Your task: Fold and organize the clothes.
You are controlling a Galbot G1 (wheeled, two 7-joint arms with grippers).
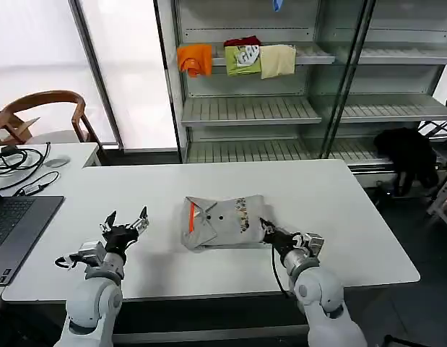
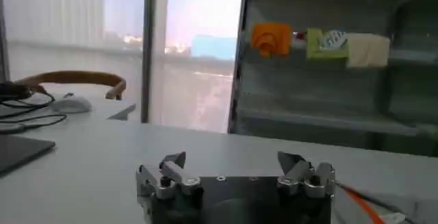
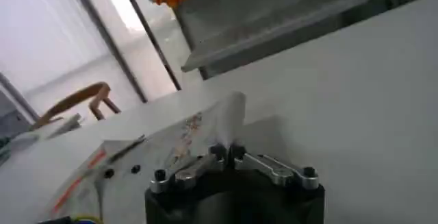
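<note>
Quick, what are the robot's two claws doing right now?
Left gripper: open, holding nothing, over the table left of the folded shirt.
Right gripper: shut, pinching the shirt's right edge.

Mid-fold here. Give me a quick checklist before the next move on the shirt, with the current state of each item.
1. Shirt is folded into a compact rectangle on the table: ok.
2. Right gripper is at the shirt's right edge, fingers closed together on the fabric edge in the right wrist view: ok.
3. Left gripper is open and ready, hovering left of the shirt and apart from it: ok.
4. Left gripper is holding nothing: ok.
5. Laptop and cables sit away from the shirt at the table's left end: ok.
6. Grip firm enough to pull: cannot tell.
</note>
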